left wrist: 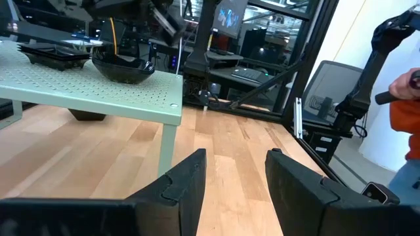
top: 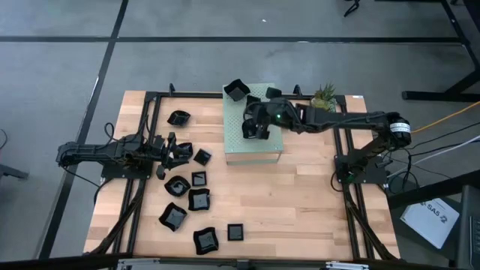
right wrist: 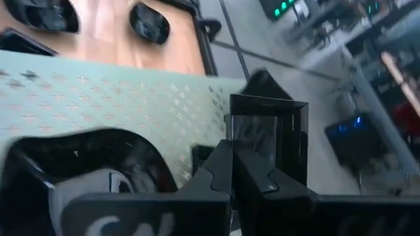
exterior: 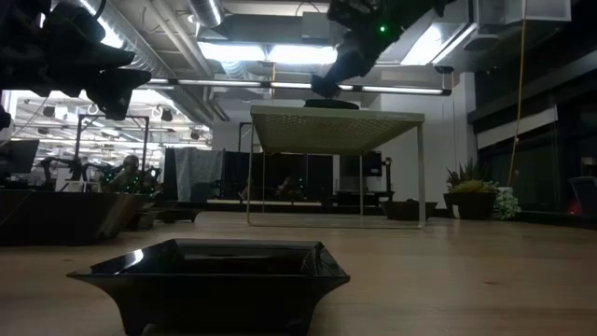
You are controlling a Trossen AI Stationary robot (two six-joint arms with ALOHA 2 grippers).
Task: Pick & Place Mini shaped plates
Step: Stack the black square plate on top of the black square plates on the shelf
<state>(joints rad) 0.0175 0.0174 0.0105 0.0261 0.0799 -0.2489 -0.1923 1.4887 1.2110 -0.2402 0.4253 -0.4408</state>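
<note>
Several glossy black mini shaped plates (top: 199,199) lie on the wooden table at the near left; one fills the low view's foreground (exterior: 210,280). More plates (top: 236,90) sit on the pale green perforated box (top: 255,148) at the far middle. My right gripper (right wrist: 231,154) hangs over the box top, shut on a square plate (right wrist: 269,134). A wavy plate (right wrist: 85,164) lies on the box just below it. My left gripper (left wrist: 236,183) waits open at the table's left, level, with nothing between its fingers. My right gripper pinches the square plate by one side wall (right wrist: 231,124) between its two shut fingers. The fingers come from the table's right, slanting down. The plate is tilted, its hollow toward the wrist, and hangs clear above the box top (exterior: 326,86).
A tiny pineapple-like plant (top: 324,96) stands at the far right, beside the right arm. The box stands on thin legs (left wrist: 167,141) with open space under it. Bare wood lies at the near right (top: 300,210). A person's sleeve (left wrist: 407,111) shows beyond the table.
</note>
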